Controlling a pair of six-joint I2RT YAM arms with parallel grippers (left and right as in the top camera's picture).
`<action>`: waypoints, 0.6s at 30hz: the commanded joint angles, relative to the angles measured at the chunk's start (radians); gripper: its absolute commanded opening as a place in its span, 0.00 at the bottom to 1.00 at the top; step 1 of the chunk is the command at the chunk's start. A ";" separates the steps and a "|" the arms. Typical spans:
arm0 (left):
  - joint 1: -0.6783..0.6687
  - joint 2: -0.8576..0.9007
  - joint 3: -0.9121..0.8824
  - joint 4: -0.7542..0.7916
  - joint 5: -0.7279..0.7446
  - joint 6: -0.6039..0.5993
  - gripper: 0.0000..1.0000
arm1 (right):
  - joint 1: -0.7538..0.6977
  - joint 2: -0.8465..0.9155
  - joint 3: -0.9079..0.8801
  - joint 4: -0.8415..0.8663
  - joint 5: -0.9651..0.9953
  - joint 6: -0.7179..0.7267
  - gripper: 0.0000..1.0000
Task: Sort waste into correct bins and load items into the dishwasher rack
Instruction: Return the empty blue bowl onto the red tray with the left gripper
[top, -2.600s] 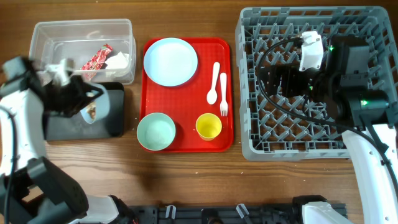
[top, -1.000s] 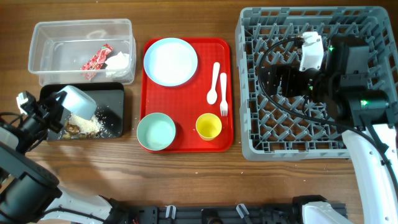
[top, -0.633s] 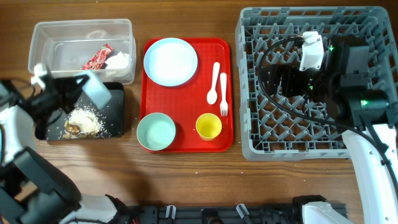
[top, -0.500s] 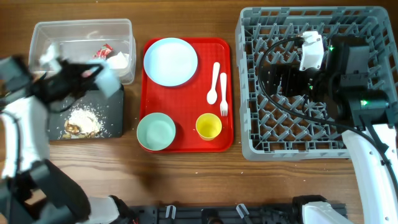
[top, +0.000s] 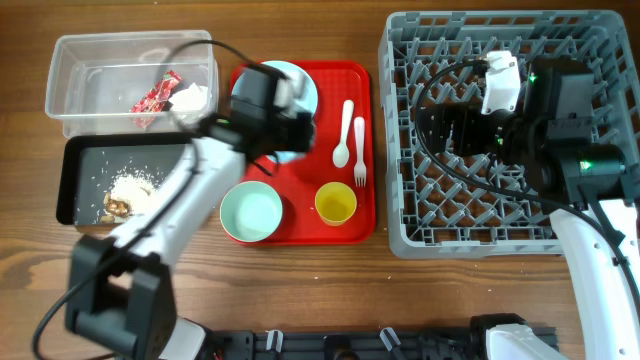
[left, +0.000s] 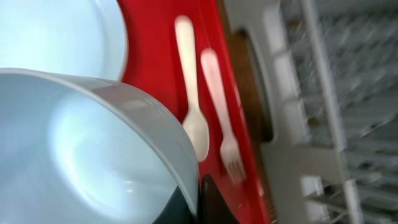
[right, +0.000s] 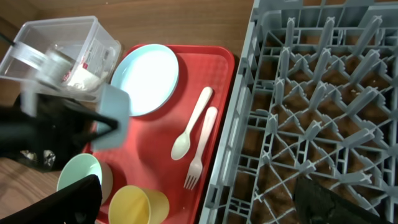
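Note:
My left gripper (top: 283, 128) is shut on the rim of a pale blue-green bowl (left: 93, 143) and holds it tilted above the red tray, over the pale blue plate (top: 305, 85). The held bowl also shows in the right wrist view (right: 115, 115). A second bowl (top: 251, 212), a yellow cup (top: 336, 203), a white spoon (top: 344, 135) and a white fork (top: 359, 150) lie on the red tray. Food scraps (top: 130, 190) lie in the black tray (top: 80, 160). The red wrapper (top: 155, 92) and tissue (top: 192, 97) are in the clear tub (top: 70, 60). My right gripper (right: 196, 186) is open and empty over the grey rack (top: 590, 40).
The flat red tray (top: 300, 235) sits between the two bins on the left and the rack on the right. My left arm stretches from the front left corner across the black tray's right end. A strip of bare wood runs along the front edge.
My left arm tipped the bowl over the black tray, leaving scraps there, then swung right with the bowl to above the red tray. The right arm has not moved.

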 joint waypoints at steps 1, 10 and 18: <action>-0.088 0.051 0.003 -0.032 -0.174 0.041 0.04 | -0.004 0.010 0.020 -0.008 -0.001 0.014 1.00; -0.156 0.159 0.003 -0.092 -0.222 0.032 0.08 | -0.004 0.010 0.020 -0.023 0.000 0.014 1.00; -0.155 0.159 0.015 -0.097 -0.222 0.033 0.36 | -0.004 0.010 0.020 -0.023 0.000 0.014 1.00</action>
